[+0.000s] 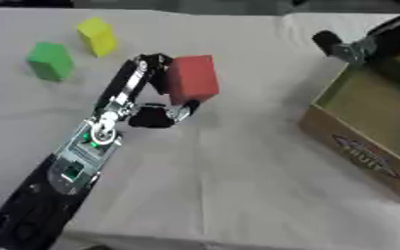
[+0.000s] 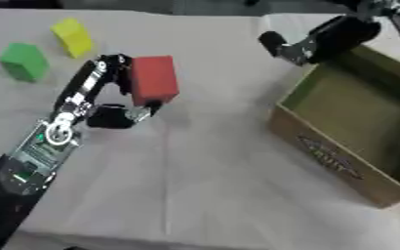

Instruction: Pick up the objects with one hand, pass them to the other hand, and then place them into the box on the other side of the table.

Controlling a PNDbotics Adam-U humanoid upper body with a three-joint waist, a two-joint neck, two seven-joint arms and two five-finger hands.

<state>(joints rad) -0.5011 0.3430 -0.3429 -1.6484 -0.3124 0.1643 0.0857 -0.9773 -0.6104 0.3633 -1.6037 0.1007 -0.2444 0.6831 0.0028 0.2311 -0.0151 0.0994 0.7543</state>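
above the table (image 1: 237, 161), left hand (image 1: 148, 93) grips the red block (image 1: 192, 76).

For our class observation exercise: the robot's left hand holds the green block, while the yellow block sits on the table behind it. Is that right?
Not quite. The left hand holds the red block, as the left eye view shows. The green block sits on the table beside the yellow block.
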